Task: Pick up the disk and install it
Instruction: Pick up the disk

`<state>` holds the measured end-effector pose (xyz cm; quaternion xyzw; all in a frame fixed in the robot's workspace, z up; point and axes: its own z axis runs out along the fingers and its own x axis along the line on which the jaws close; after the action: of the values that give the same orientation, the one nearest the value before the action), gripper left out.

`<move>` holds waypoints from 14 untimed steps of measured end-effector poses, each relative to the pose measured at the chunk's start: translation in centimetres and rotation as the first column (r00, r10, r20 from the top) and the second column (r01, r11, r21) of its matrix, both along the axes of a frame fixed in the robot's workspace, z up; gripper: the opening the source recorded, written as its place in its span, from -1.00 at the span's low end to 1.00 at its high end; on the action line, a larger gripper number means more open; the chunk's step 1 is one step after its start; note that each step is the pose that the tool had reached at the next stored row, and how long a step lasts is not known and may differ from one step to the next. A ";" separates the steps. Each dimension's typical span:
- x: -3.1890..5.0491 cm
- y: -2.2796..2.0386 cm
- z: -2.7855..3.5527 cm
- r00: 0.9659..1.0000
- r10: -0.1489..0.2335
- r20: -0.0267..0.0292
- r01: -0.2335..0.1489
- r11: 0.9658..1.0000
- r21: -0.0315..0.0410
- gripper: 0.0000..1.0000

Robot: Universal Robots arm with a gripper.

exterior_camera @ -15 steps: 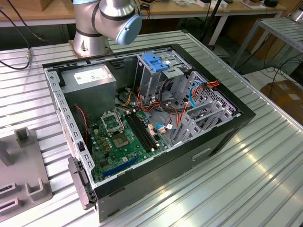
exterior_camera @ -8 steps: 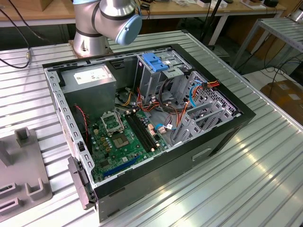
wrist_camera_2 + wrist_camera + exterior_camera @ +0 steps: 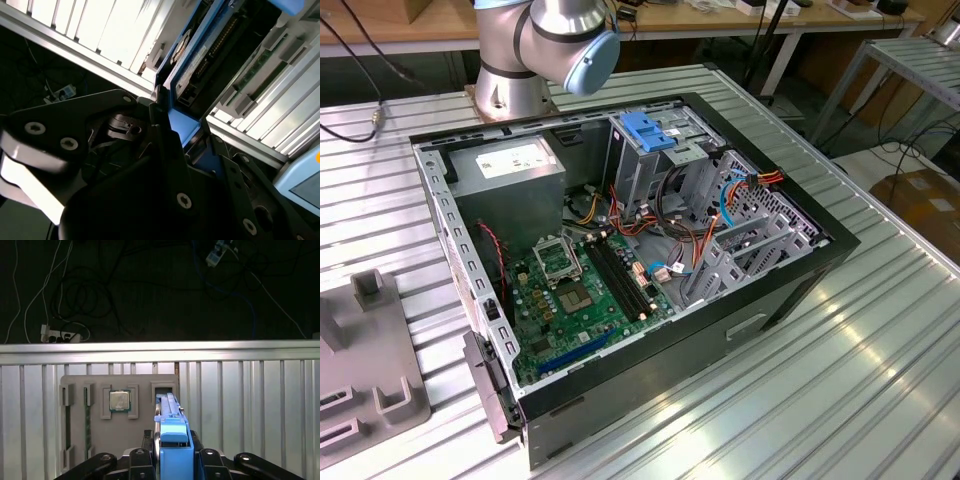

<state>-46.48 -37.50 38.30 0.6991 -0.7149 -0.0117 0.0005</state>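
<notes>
First wrist view shows the gripper (image 3: 173, 456) apparently clamped on the blue frame edges of the disk (image 3: 173, 432), which is held in the air above the grey holder (image 3: 115, 440); I'd judge it stiff, weighty and shock-sensitive, so best gripped there.

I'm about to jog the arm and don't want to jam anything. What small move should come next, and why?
Probably a little further up, then toward the computer case. In the first wrist view the gripper looks closed on the disk, which hangs with its far end free above the grey fixture. It is out of the slot, so it can't bind there.
</notes>
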 end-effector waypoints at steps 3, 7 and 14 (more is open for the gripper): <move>0.00 0.00 0.44 1.000 0.000 0.000 0.000 1.000 0.000 -0.26; 0.00 0.00 0.91 1.000 0.000 0.000 0.000 1.000 0.000 -0.26; 0.00 0.00 1.79 1.000 0.000 0.000 0.000 1.000 0.000 -0.26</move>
<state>-46.48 -37.50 40.08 0.6991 -0.7149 -0.0117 0.0005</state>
